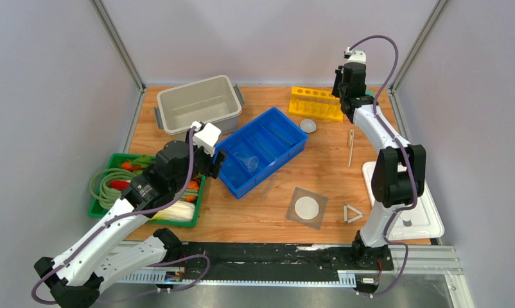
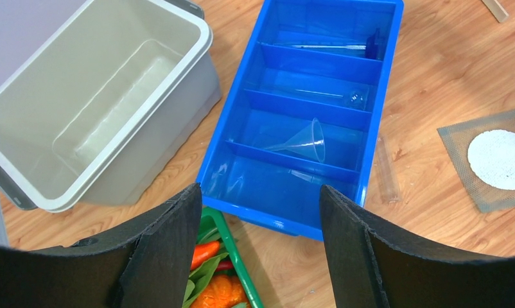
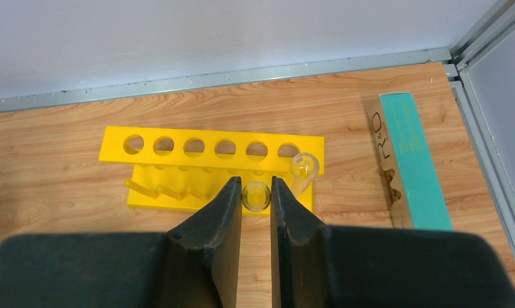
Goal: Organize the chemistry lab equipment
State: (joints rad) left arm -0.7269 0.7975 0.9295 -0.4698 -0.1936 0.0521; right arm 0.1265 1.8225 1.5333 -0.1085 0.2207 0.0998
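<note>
Two black fingers (image 3: 223, 218) of the right gripper (image 3: 256, 189) are clenched on the rim of a clear glass tube (image 3: 256, 195), held upright over the near edge of a yellow rack (image 3: 178, 142) at the back of the table (image 1: 274, 212). The rack's top plate has six round holes. A second clear tube (image 3: 304, 165) stands just beside the held one at the rack's right end. To the right lies a teal box (image 3: 414, 160) whose side panel bears large letters that read like "R&O"; the smaller print is too fine to read. The left gripper (image 2: 260, 192) hangs released, jaws wide apart and holding nothing, above the near end of a blue tray (image 2: 383, 77) split into four compartments. The farthest holds a thin clear rod with a blue-tipped tool (image 2: 374, 43), the next a clear rod ending in a small bulb (image 2: 354, 97), and the third a clear funnel (image 2: 309, 141). The nearest shows only faint clear glass that I cannot make out. Left of the tray sits a grey tub (image 1: 197, 102), and nearer the arm a green basket (image 1: 101, 208) holds vegetables (image 2: 210, 285) and a coiled bundle of long green beans (image 1: 104, 183). On the bare wood lie a round dish (image 1: 308, 126), a thin stick (image 1: 350, 147), a grey mesh square with a white disc (image 1: 306, 207) and a white triangle (image 1: 352, 213). A white lid (image 1: 428, 221) lies at the right edge.
</note>
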